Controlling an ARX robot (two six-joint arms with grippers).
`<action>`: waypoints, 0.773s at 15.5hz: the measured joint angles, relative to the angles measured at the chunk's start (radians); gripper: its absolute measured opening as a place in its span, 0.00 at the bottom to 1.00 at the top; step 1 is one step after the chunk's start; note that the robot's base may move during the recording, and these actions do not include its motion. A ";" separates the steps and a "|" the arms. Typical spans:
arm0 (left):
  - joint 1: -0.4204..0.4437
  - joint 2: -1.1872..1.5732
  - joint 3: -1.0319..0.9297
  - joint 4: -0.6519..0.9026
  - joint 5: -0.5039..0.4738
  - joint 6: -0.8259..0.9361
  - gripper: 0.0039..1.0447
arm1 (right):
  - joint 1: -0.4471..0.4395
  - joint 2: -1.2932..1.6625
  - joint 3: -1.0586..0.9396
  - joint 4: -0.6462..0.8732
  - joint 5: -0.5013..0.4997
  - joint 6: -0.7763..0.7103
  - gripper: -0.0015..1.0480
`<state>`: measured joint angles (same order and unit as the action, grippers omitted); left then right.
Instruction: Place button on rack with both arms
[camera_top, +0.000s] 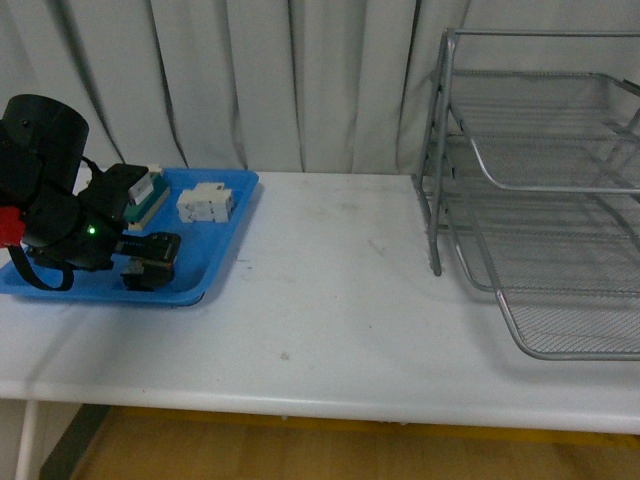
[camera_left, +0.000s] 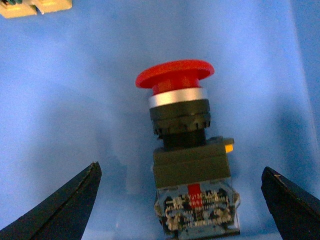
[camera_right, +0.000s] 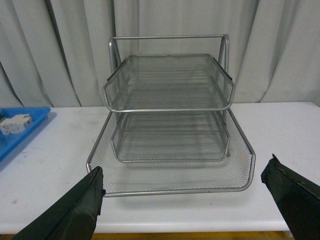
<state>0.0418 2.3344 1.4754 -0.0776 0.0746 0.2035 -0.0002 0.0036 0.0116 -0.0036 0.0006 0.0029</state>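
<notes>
Lying on blue tray (camera_top: 225, 240), button (camera_left: 187, 150) between wide-spread left gripper (camera_left: 180, 167), untouched; facing rack (camera_right: 170, 100) over white table (camera_top: 330, 300), right gripper (camera_right: 185, 165) spread wide.

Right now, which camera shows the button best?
The left wrist view: the button fills it, red cap to terminals, lying on the blue tray inside the open left pincer. In the front view the left arm blocks it. The right wrist view faces the rack and misses it.
</notes>
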 joint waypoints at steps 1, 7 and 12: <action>-0.002 0.009 0.014 0.003 -0.002 0.004 0.94 | 0.000 0.000 0.000 0.000 0.000 0.000 0.94; -0.010 0.035 0.050 -0.018 -0.017 0.008 0.52 | 0.000 0.000 0.000 0.000 0.000 0.000 0.94; -0.019 0.034 0.050 -0.018 -0.023 0.007 0.34 | 0.000 0.000 0.000 0.000 0.000 0.000 0.94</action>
<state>0.0231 2.3688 1.5257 -0.0956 0.0521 0.2104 -0.0002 0.0036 0.0116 -0.0036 0.0006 0.0029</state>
